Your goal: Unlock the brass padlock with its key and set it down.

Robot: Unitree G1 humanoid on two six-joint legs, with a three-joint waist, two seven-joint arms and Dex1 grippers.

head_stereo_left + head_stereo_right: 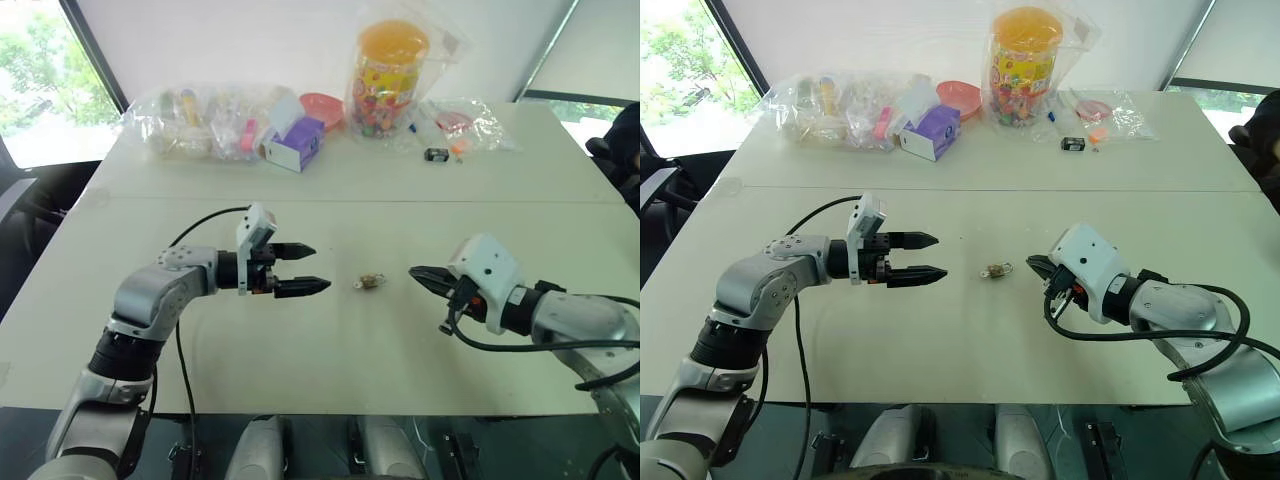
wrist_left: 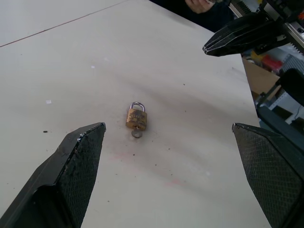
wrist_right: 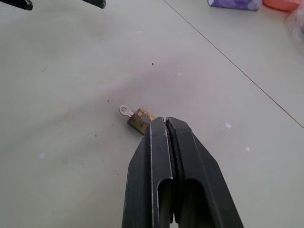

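Both grippers flank the brass padlock [image 1: 370, 282] lying between them.

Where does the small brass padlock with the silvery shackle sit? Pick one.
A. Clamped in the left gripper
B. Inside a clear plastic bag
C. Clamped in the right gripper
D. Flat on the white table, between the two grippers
D: the small brass padlock lies on the bare white table, clear of the open left gripper and the shut right gripper.

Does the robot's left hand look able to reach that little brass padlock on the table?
Probably yes. The left hand is open and aimed at the brass padlock, which lies flat on bare table with nothing between them.
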